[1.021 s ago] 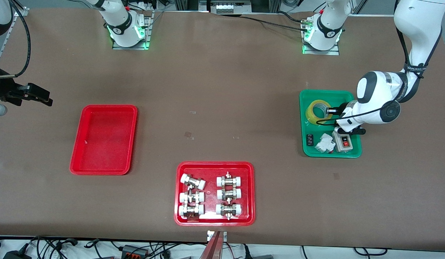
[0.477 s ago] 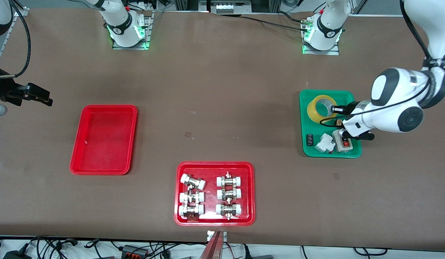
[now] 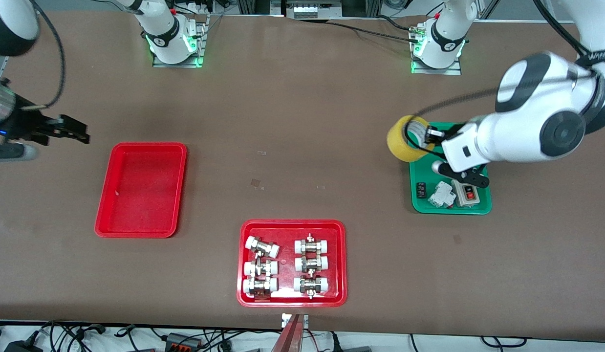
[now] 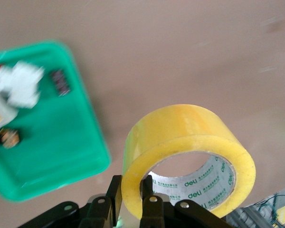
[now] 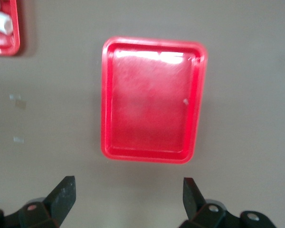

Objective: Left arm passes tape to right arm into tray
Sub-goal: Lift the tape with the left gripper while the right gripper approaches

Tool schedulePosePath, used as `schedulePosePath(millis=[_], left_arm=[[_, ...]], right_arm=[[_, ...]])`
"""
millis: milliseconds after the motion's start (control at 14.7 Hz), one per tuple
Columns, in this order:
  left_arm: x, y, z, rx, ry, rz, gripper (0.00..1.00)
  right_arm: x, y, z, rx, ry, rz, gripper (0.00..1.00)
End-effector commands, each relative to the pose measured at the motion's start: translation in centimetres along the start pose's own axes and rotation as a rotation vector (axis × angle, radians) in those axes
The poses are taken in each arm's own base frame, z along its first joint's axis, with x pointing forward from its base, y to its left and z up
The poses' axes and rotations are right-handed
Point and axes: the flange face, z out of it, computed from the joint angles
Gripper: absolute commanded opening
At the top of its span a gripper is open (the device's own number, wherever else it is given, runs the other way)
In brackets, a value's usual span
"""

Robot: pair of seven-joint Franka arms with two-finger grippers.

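Since the earlier frame the left gripper (image 3: pixel 427 136), fingers pinching the tape (image 3: pixel 406 139), has lifted it off the green tray (image 3: pixel 450 208) over the counter (image 3: pixel 302 122); handover to the spread-fingered right gripper (image 3: pixel 73 133) and placing in the tray (image 3: pixel 103 215) remain.

Yellow tape (image 3: pixel 405 142) with green print on its pale core; plain red tray (image 3: pixel 141 189); green tray (image 3: pixel 424 168); brown table (image 3: pixel 302 146); white arms, black joints.

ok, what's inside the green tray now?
The green tray holds a white breaker, a small black part and a red-buttoned switch box; the left arm covers the rest.
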Motion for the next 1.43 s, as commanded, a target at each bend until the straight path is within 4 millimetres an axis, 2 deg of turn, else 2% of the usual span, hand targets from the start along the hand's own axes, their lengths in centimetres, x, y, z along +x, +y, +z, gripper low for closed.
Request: schedulePosePath(millis=[0,136,272,409,477,545,681,817,885,953,1021,1226,1362], left_arm=[[1.1,3.1,-2.8,-0.146,0.051,0.026,0.0],[2.4,4.0,-2.4,-0.177,0.095,-0.04,0.0],[4.0,7.4,-0.7,-0.222,0.129,-0.065,0.01],[5.8,11.0,2.4,-0.245,0.148,-0.052,0.04],[6.2,12.3,3.0,-0.249,0.167,-0.064,0.0],[6.7,13.3,3.5,-0.26,0.198,-0.06,0.0],[8.8,13.4,5.5,-0.301,0.246,-0.072,0.0],[10.0,16.4,8.1,-0.299,0.302,-0.037,0.0],[10.6,17.3,9.9,-0.283,0.323,-0.024,0.0],[11.2,17.8,11.0,-0.273,0.345,-0.018,0.0],[11.5,18.1,11.3,-0.272,0.365,-0.016,0.0],[12.1,17.6,12.6,-0.275,0.362,-0.013,0.0],[11.8,19.0,13.4,-0.263,0.355,0.011,0.0]], right_arm=[[0.9,-2.2,2.0,0.062,-0.051,-0.061,1.0],[2.5,-3.8,4.3,0.141,-0.063,-0.073,1.0],[3.1,-5.9,4.2,0.27,-0.046,-0.078,1.0],[3.6,-8.9,3.7,0.406,-0.026,-0.094,1.0],[4.2,-10.3,3.9,0.497,-0.014,-0.09,1.0],[4.6,-11.5,4.2,0.578,-0.012,-0.085,1.0],[5.8,-12.7,5.5,0.689,0.012,-0.132,1.0],[7.1,-14.7,7.3,0.754,0.029,-0.234,1.0],[7.6,-16.0,7.3,0.788,0.053,-0.295,1.0],[8.0,-17.7,7.4,0.8,0.06,-0.327,1.0],[8.7,-18.4,7.3,0.8,0.081,-0.331,1.0],[9.3,-21.7,8.1,0.79,0.134,-0.337,1.0],[9.7,-23.4,9.6,0.779,0.149,-0.355,1.0]])
